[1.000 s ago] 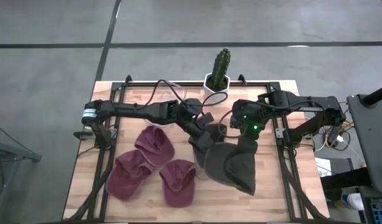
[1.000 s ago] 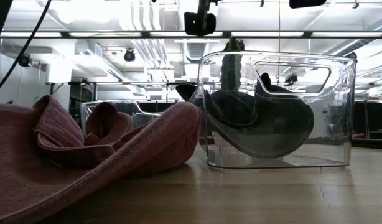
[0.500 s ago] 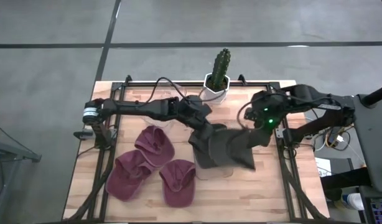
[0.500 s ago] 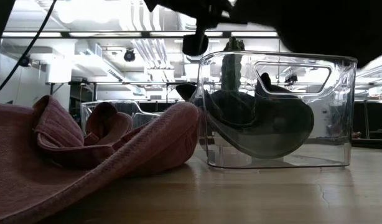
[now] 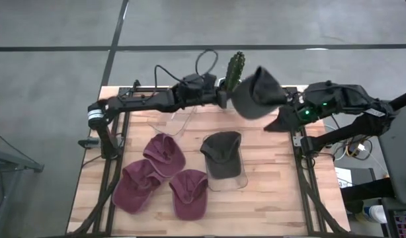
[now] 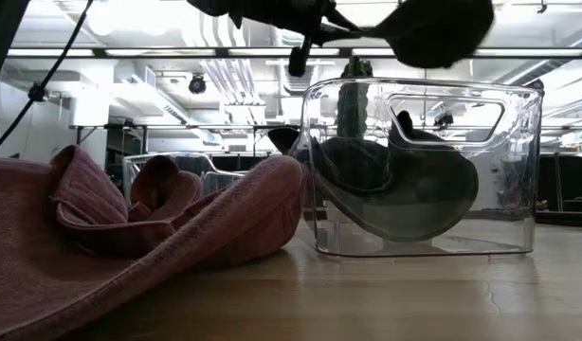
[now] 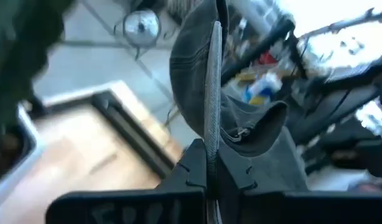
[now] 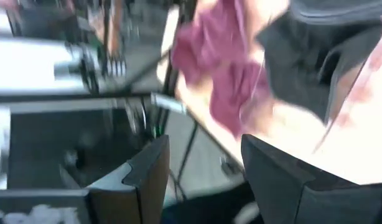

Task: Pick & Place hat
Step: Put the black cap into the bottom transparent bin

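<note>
Left gripper (image 5: 228, 99) is clamped on the edge of a dark grey hat (image 5: 258, 92), held aloft at the far edge of the table (image 5: 282, 178), just beside the cactus (image 5: 235, 71); left wrist view confirms fingers pinched tight on the fabric w/ the hat hanging edge-on. Right gripper (image 5: 274, 124) sits near the far right of the table, jaws part open and holding nothing, per right wrist view. A second dark hat (image 5: 223, 153) lies in the clear bin (image 5: 239, 180) at table centre. Judgement: step in hand is carrying the held hat to its drop point, likely the cactus. To do it well, keep the pinch firm, as the hat hangs loose and may swing; bring it over the cactus before lowering, then release only once the hat rests on it. The hat already inside takes up much of the bin. Obstructions: the cactus pot is very close to the held hat, so avoid knocking it; the right arm is close by, so risk of snagging. Three maroon hats (image 5: 164, 152) lie on the table beside the bin, on the left arm's side, apart from its wall; low view shows one close to the camera. Cables loop above the left arm.
</note>
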You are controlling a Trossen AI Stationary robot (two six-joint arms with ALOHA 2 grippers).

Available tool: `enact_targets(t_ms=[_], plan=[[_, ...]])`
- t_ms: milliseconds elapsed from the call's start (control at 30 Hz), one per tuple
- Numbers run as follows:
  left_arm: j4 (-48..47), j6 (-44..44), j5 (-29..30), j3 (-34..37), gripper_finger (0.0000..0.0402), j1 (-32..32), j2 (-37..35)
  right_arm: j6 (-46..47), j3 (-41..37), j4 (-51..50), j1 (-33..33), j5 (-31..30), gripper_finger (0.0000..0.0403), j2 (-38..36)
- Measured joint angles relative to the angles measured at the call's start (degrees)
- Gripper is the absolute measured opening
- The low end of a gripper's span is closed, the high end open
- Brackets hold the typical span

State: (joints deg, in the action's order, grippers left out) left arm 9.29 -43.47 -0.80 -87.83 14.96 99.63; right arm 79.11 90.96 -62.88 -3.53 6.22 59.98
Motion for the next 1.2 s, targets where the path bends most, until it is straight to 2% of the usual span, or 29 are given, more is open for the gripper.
enact_targets(t_ms=[233, 367, 500, 667, 1033, 1200], plan=[[8.7, -4.9, -0.1, 0.0, 0.0007, 3.2, -1.3, -0.3, 0.0, 0.1, -3.0, -20.5, 0.0178, -1.5], [9.8, -2.6, 0.4, 0.0, 0.0007, 3.0, -3.0, -3.1, 0.0, 0.2, -3.4, -32.7, 0.0165, -0.9], [9.0, 1.6, 1.9, 0.0, 0.0007, 3.1, -3.6, -7.5, 0.0, 2.9, -3.4, -39.6, 0.0154, 0.5], [8.7, 2.1, 2.3, 0.0, 0.0007, 3.1, -3.9, -10.3, 0.0, 6.9, -3.4, -42.3, 0.0151, 2.3], [8.6, 2.7, -0.3, 0.0, 0.0007, 2.6, -4.1, -12.0, 0.0, 8.2, -3.3, -45.1, 0.0149, 5.5], [8.7, 2.7, -1.2, 0.0, 0.0011, 1.8, -4.2, -12.7, 0.0, 8.3, -3.3, -45.3, 0.0128, 5.5]])
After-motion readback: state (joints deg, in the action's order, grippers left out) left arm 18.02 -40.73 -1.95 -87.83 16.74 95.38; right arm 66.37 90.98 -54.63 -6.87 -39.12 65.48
